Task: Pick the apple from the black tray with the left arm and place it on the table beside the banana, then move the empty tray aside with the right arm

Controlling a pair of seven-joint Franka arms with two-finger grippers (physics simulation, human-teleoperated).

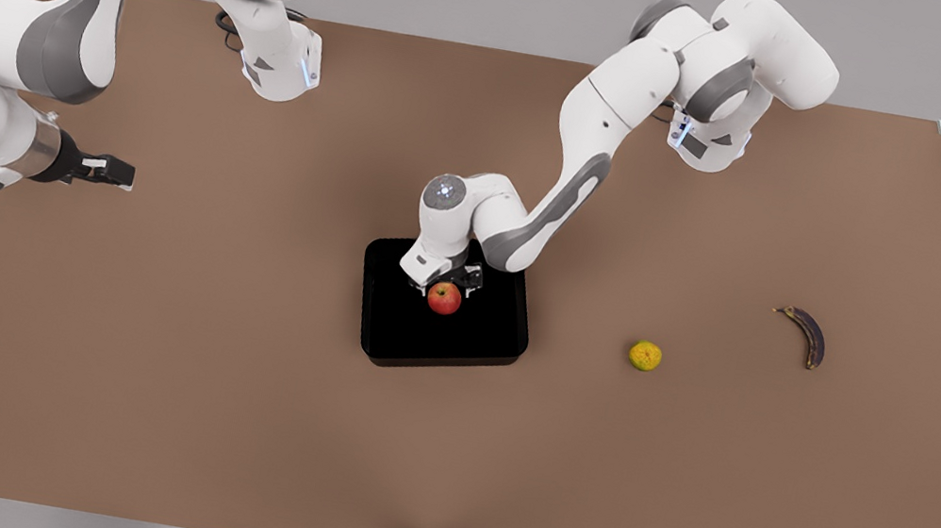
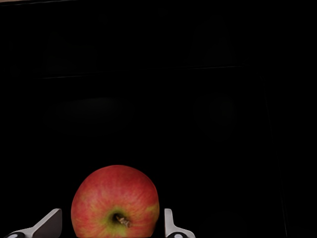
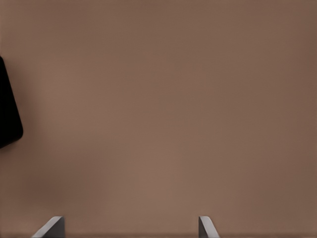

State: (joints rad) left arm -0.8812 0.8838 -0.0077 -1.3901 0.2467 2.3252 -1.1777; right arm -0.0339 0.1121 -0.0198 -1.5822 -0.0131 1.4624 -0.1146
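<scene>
Apple (image 2: 115, 202) sitting in tray (image 1: 476, 346), bracketed by left gripper (image 1: 446, 287), fingers spread, not yet clamping. Squeezing next, then lifting toward banana (image 1: 807, 336). Right gripper (image 1: 113, 172) waiting, open, over table (image 1: 216, 413).

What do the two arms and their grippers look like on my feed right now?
Both arms have glossy white rounded shells with grey joint panels and a round grey cap lit pale blue at one joint. The left gripper has a white body with dark fingers, light grey fingertips. The right gripper is black behind a metallic wrist ring. A black cable loops at one base.
</scene>
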